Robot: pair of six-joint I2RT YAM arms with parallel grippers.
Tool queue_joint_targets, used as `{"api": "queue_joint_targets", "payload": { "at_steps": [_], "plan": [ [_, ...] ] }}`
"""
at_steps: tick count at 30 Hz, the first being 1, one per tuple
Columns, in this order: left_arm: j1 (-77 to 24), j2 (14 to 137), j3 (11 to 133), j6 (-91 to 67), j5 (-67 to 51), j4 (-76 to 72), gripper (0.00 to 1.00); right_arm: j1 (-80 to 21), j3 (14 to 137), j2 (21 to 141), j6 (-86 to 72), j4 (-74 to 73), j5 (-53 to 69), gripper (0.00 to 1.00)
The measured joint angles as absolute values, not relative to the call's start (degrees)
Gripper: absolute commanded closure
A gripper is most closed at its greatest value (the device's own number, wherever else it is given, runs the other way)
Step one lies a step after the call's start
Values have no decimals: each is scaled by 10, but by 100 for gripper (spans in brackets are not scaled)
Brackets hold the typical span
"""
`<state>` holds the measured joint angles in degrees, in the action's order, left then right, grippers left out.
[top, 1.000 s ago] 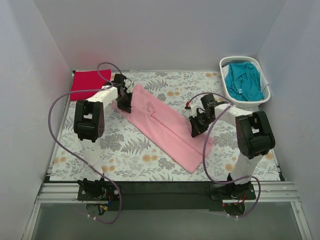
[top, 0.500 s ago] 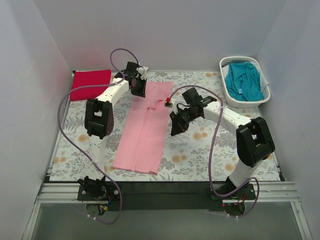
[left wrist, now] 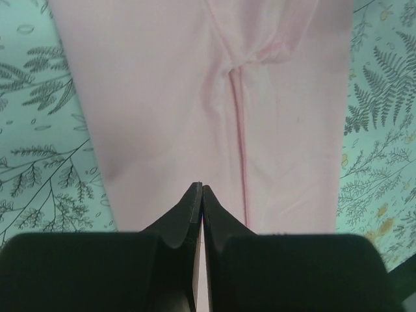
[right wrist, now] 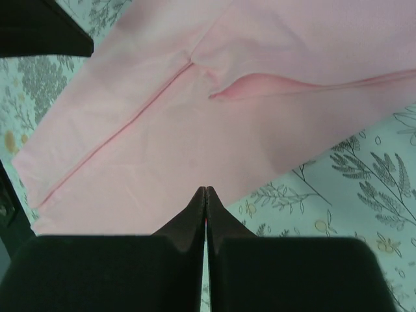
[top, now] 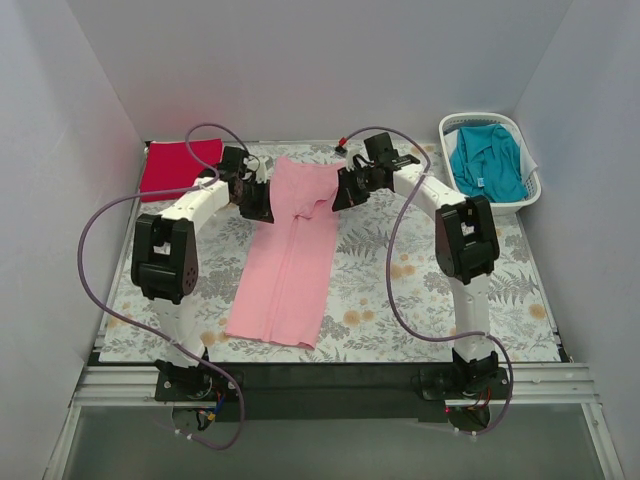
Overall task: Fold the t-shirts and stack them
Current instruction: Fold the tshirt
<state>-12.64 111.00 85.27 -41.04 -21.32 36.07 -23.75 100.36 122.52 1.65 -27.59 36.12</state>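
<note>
The pink shirt's (top: 288,260) far corners show from above, and no pinch can be seen. The left gripper (left wrist: 199,187) and right gripper (right wrist: 205,190) are closed tight, tips above pink fabric. The shirt runs far-to-near, left of the tabletop's (top: 420,290) middle. Since half a second ago, the right gripper has swung toward the far edge and the shirt's far end has stayed as it was.

Long shirt (top: 285,265) flat on cloth (top: 400,290), lengthwise near-to-far, centre-left. Left gripper (top: 258,205), right gripper (top: 340,195) above its sides. Folded shirt (top: 175,165) far left. Basket (top: 455,125) far right, third shirt (top: 485,160) inside.
</note>
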Motion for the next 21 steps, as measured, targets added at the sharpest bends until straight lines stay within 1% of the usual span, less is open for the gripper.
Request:
{"api": "queue_joint_targets", "payload": {
  "at_steps": [2,7,12,13,21],
  "plan": [
    [-110,1110,837,-411,-228,366,100,-241,1027,1256,-9,-258,368,99],
    [-73,1110,802,-411,-259,377,100,-263,1035,1305,-59,-240,380,99],
    [-69,1098,746,-408,-282,382,100,-276,1042,1357,-79,-233,371,99],
    [-70,1093,736,-407,-286,385,100,-272,1046,1363,-87,-231,385,99],
    [-73,1069,719,-402,-298,384,100,-231,1100,1391,-93,-219,346,99]
  ]
}}
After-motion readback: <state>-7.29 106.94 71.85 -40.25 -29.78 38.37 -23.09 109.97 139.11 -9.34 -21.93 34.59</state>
